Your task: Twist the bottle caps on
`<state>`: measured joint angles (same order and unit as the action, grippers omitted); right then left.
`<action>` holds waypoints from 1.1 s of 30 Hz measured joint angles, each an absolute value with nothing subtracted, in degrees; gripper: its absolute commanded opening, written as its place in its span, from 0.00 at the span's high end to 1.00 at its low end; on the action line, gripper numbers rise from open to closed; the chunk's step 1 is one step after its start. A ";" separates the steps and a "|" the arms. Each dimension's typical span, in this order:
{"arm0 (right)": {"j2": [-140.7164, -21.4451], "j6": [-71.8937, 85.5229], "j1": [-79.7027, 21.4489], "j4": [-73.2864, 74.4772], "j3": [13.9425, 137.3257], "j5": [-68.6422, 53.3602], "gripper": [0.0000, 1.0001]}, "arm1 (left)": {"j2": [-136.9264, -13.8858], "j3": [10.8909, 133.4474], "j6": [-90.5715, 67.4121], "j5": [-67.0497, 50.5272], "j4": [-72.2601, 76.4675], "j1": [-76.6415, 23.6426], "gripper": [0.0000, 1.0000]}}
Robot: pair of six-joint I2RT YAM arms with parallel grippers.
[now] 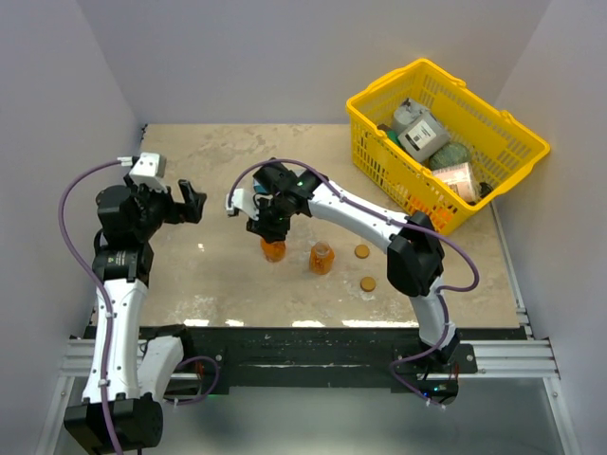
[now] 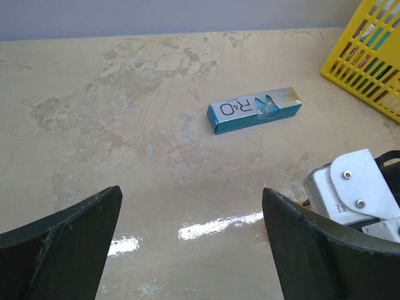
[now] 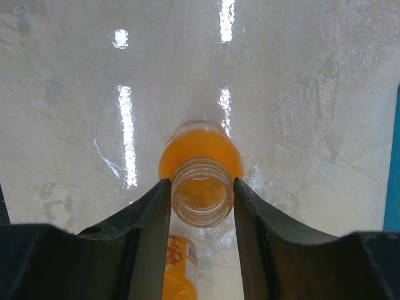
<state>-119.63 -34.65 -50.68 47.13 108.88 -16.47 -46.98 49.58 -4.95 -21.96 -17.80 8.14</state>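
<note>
Right claw (image 3: 202,187) around translucent orange bottle (image 3: 200,155)

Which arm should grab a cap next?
Probably right, after it hands the bottle to the left gripper: the left gripper is open and empty, while the right gripper is shut on a bottle. The caps lie over on the right.
</note>
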 measured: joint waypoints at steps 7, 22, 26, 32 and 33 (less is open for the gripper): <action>-118.52 -34.94 -50.39 48.01 108.90 -16.45 0.85 | -47.09 46.89 -1.54 -28.18 -16.82 8.21 0.00; -93.89 -37.12 -37.54 50.41 112.53 -37.12 0.89 | -48.25 44.16 12.47 -57.25 -13.67 -6.92 0.00; -93.97 -37.12 -39.86 50.41 112.57 -39.16 0.90 | -51.05 44.25 11.73 -56.84 -10.00 -8.93 0.00; -94.48 -37.01 -41.71 50.89 112.57 -40.14 0.90 | -53.65 44.36 10.17 -55.55 -6.02 -12.36 0.00; -94.48 -36.84 -41.91 50.92 112.57 -40.25 0.90 | -54.04 44.36 9.67 -55.44 -5.37 -12.99 0.00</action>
